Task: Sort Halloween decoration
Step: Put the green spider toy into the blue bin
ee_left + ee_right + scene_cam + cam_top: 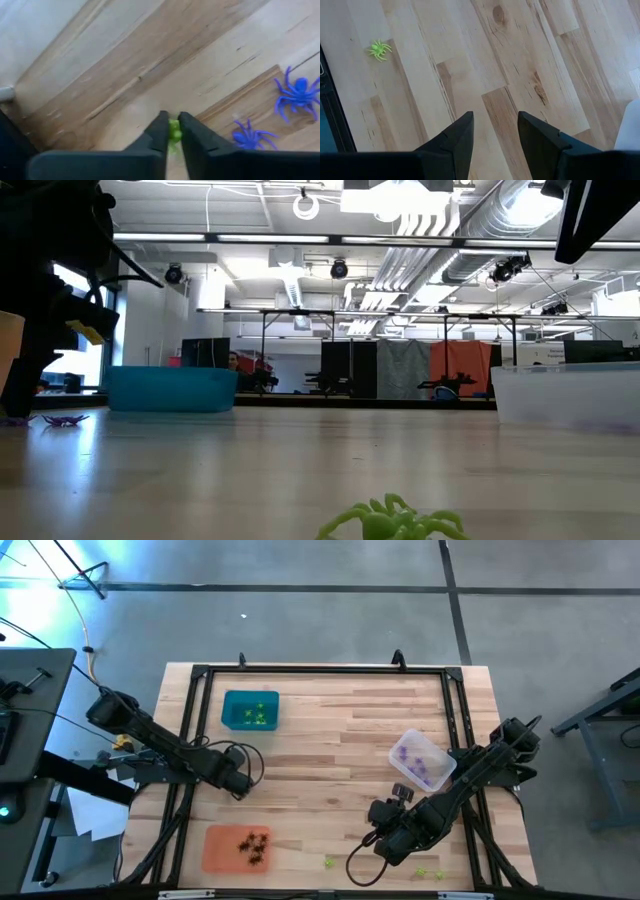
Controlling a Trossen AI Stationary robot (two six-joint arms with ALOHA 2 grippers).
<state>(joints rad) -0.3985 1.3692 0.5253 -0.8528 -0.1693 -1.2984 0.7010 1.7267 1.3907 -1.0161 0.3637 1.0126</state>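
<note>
The Halloween decoration is tiny plastic spiders. A yellow-green spider (174, 131) sits between the fingers of my left gripper (172, 117), which is down at the tabletop on the left (240, 787). Two purple spiders (298, 95) (250, 136) lie on the wood beside it. My right gripper (495, 122) hangs open above bare wood at the near right (385, 843), with another yellow-green spider (380, 49) lying some way off. Further yellow-green spiders (330, 862) (427, 871) lie near the table's front edge. My left gripper pinches the yellow-green spider's body (174, 134) between its two fingers. The fingers come from above, pointing steeply down. The spider is low at the tabletop; whether it is lifted clear I cannot tell.
A teal tray (232, 708) holding yellow-green spiders stands at the far left. A clear tray (432, 746) with purple spiders is at the right, and an orange tray (218, 848) with black spiders at the near left. A black frame (320, 669) borders the table. Bare wood lies in the middle.
</note>
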